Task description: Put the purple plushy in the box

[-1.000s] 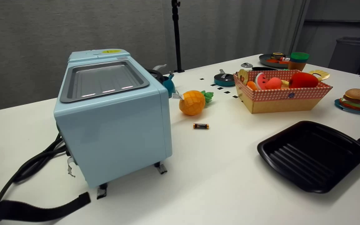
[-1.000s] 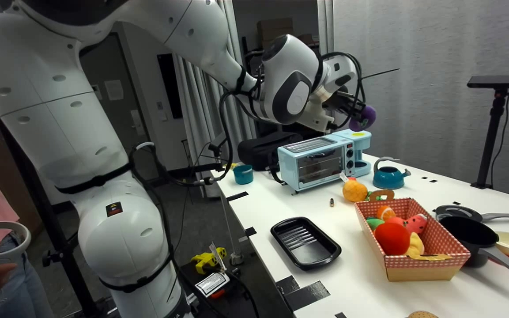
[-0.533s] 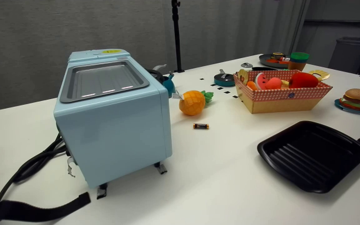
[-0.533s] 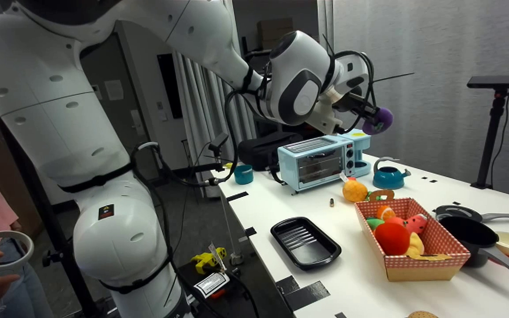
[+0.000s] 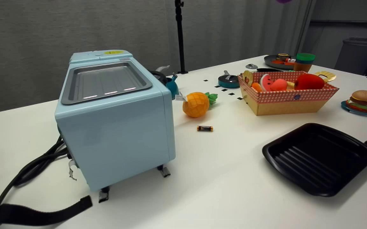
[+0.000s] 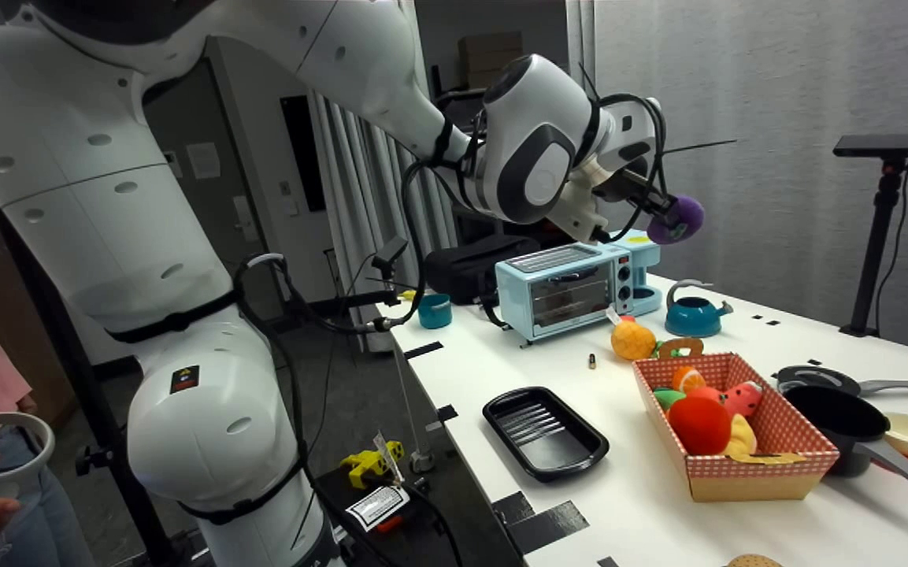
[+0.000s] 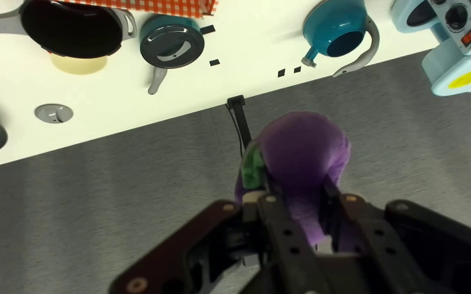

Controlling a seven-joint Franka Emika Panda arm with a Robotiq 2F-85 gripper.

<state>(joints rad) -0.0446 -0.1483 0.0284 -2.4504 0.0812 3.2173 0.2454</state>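
**Solid grab, sketchy drop-off ahead**

Wrist view: my jaws are clamped on the purple plushy point(image 7: 300, 151) mid-air, with the box point(image 7: 166, 6) peeking in at 11 o'clock. Soft thing, so I reckon a fast swing could twist it loose.

In an exterior view the box is at 5 o'clock from it, crowded with toy fruit point(image 6: 702, 425); dumped on that pile, it might roll out. White table point(image 6: 627, 488), grey curtain point(image 6: 753, 94) at 2 o'clock, black stand point(image 6: 879, 236) at 3.

In an exterior view just a sliver of plushy point(image 5: 283, 1) shows at 1 o'clock, so judging height there is rough.
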